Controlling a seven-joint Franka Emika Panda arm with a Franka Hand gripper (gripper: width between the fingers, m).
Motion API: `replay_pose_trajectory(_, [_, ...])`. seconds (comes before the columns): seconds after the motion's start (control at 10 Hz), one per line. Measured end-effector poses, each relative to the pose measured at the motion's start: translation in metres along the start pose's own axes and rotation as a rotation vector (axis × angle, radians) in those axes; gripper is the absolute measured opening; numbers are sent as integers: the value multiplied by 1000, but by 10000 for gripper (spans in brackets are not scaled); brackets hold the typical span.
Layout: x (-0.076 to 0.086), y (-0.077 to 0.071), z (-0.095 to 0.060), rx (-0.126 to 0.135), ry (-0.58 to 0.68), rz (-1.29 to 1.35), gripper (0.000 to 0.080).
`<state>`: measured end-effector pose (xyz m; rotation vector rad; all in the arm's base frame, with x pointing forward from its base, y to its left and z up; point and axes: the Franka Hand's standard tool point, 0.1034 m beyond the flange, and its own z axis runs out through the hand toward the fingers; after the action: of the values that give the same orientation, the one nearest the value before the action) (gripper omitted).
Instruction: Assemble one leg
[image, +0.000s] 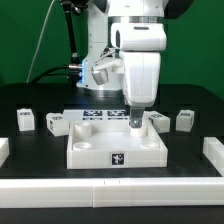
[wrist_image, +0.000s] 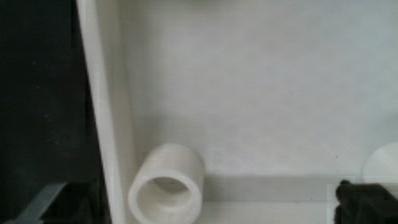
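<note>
1. A white robot arm (image: 135, 50) reaches down over a black table (image: 30, 145) in the exterior view.
2. A large white slab (image: 100, 150) lies mid-table, with a black-and-white tag on its front edge.
3. The pincer (image: 137, 122) hangs low over the slab's back half, toward the exterior view's right.
4. In the wrist view the pincer (wrist_image: 205, 200) is spread wide. Its dark fingertips (wrist_image: 45, 200) sit well apart, with white slab surface between them, and it grips nothing.
5. The wrist view also shows a rounded socket (wrist_image: 166, 185) with a dark hole. It rises from the slab near the slab's edge, closer to one fingertip than the other and touching neither.
6. Four small white blocks stand on the table, none held. A leg (image: 25, 120) and a second leg (image: 55, 123) are at the exterior view's left of the slab, and a third leg (image: 157, 119) and a fourth leg (image: 184, 120) are at its right — the inner two near the slab's back corners.
7. The marker board (image: 100, 114) lies flat behind the slab.
</note>
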<state>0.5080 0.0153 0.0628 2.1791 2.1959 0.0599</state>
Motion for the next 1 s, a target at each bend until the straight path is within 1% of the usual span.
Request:
replay_pose_trajectory(0.2, [0, 0, 0, 1, 0, 0, 650])
replay_pose_trajectory(0.3, [2, -5, 1, -8, 2, -4, 650])
replay_pose_trajectory(0.4, [4, -23, 5, -8, 5, -10, 650])
replay_pose_trajectory(0.5, [3, -41, 5, 5, 5, -11, 650])
replay_pose_trajectory(0.6, [3, -55, 3, 1, 6, -13, 650])
replay_pose_trajectory(0.7, [3, -68, 3, 5, 6, -12, 650])
replay_pose_trajectory(0.8, [1, -78, 6, 18, 6, -7, 650])
replay_pose_trajectory(1.0, [1, -76, 6, 16, 6, -6, 650])
